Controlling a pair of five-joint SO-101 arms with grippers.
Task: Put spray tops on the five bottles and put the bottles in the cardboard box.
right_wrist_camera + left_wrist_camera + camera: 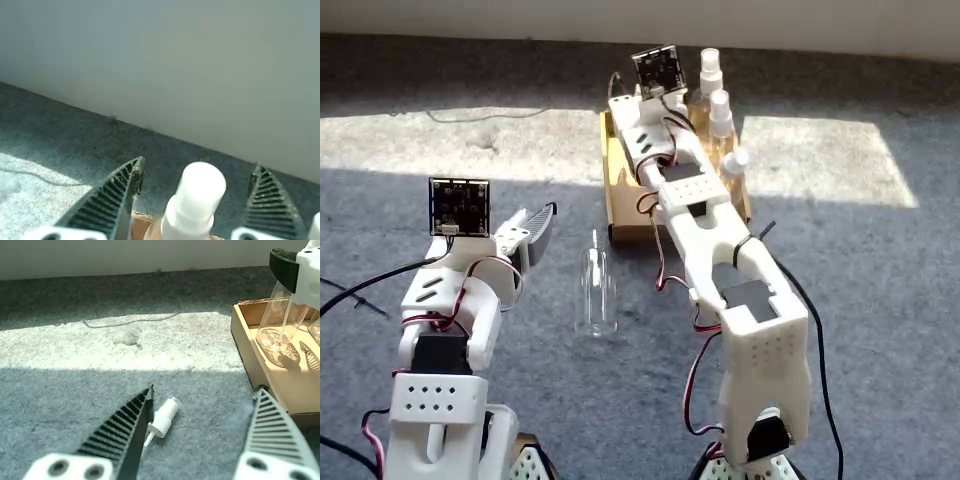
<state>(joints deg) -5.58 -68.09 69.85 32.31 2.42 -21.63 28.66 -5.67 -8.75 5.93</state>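
L gripper is spread wide, holding nothing. A loose spray top lies on its side on the carpet, just beside one finger's tip and inside the gap. On my high view an uncapped bottle stands upright just right of that gripper, btwn the two arms. The cardboard box sits beyond it, partly under the R arm. R gripper is also wide open, w/ one finger each side of a capped bottle, not touching it. From above I count 3 capped ones in a row along the box's right side; can't tell if all stand inside
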